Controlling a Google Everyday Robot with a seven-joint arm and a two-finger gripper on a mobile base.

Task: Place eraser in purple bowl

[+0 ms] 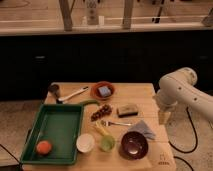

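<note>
Wooden counter (137, 91) is carrying the eraser (128, 110), long axis 9-to-3, lying at 9 o'clock from the claw (164, 116) hanging beside its edge, grip state indeterminable.

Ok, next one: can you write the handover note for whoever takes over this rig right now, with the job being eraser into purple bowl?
Gripper: hangs just off the right edge of the wooden table, not on anything.
Small rectangular tan-topped, dark-based eraser: lies flat on the table right of centre, to the left of the gripper and apart from it.
Round glossy dark purple bowl: near the front edge, in front of the eraser, nothing seen in it.
Done: nothing yet.
Left: reach in, grasp the eraser, carry it to the bowl, release.
</note>
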